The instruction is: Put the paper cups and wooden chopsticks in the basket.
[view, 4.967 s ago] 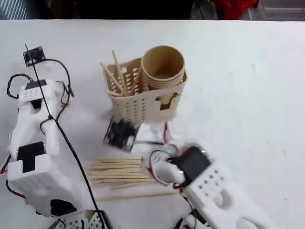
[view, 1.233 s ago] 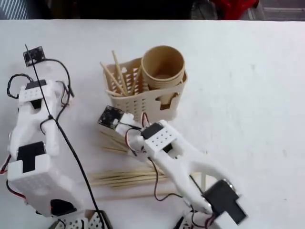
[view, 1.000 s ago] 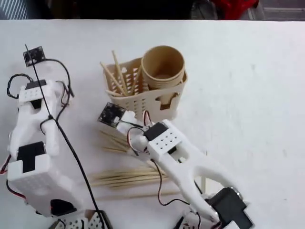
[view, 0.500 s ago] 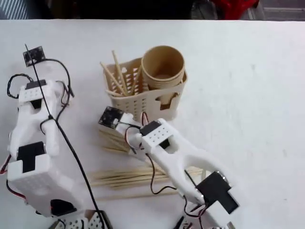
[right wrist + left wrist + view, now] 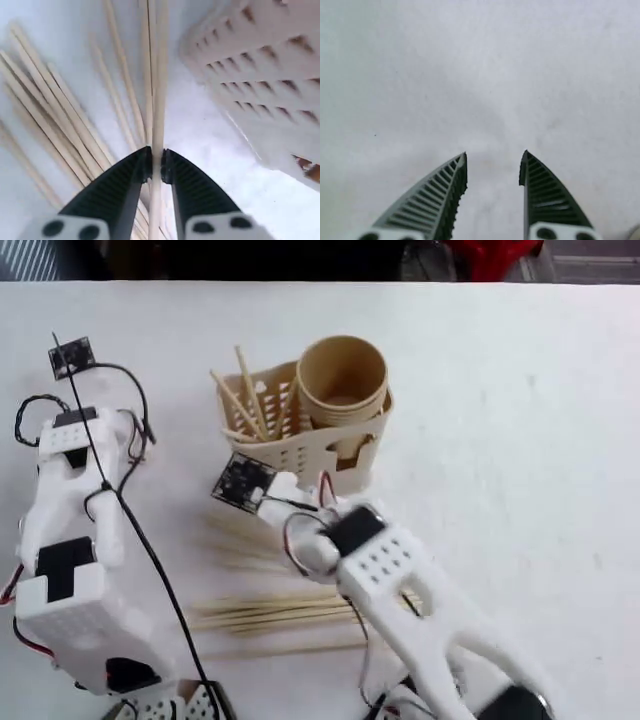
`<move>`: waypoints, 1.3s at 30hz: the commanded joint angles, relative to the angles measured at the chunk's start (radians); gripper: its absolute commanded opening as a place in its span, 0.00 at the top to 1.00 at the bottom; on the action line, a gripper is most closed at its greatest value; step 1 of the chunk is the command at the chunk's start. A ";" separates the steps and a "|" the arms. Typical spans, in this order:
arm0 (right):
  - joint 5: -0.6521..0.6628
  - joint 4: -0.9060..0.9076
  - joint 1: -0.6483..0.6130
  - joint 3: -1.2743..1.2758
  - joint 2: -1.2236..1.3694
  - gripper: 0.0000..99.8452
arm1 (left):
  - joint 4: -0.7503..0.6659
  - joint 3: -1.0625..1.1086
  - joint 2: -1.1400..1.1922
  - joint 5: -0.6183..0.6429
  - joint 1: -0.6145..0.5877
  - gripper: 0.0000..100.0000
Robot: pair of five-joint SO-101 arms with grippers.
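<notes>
A cream slotted basket (image 5: 300,452) stands mid-table with stacked paper cups (image 5: 342,380) in one end and a few wooden chopsticks (image 5: 242,400) upright in the other. My right gripper (image 5: 155,164) is shut on wooden chopsticks (image 5: 155,75) that run out between its jaws, just in front of the basket wall (image 5: 260,95). In the high view the right arm (image 5: 380,565) reaches from the front to the basket's front side. More loose chopsticks (image 5: 270,614) lie on the table beneath it. My left gripper (image 5: 492,161) hangs open over bare white table.
The left arm (image 5: 65,530) is folded at the table's left side with black cables (image 5: 150,550) trailing past it. Several chopsticks (image 5: 55,115) lie fanned beside the held ones. Open white tabletop (image 5: 520,440) stretches to the right of the basket.
The right arm went from the chopstick pile up to the basket's front carrying chopsticks. In the last half second its wrist shifted slightly right and back. The left arm stayed still.
</notes>
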 commanded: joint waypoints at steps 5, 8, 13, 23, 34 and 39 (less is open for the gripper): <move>-0.074 0.031 0.005 -0.252 -0.357 0.98 | -0.017 -0.009 -0.007 0.003 -0.002 0.82; -0.146 -0.036 0.005 -0.417 -0.321 0.98 | -0.017 -0.009 -0.007 0.003 -0.002 0.82; -0.192 -0.377 0.005 -0.606 -0.104 0.98 | -0.017 -0.009 -0.007 0.003 -0.002 0.82; -0.301 -0.769 0.048 -0.634 0.168 0.98 | -0.017 -0.005 -0.007 0.003 -0.004 0.82; -0.453 -0.780 0.110 -0.382 0.154 0.98 | -0.017 -0.003 -0.007 0.003 -0.004 0.82; -0.439 -0.728 0.102 -0.364 0.065 0.89 | -0.017 -0.002 -0.007 0.003 -0.004 0.82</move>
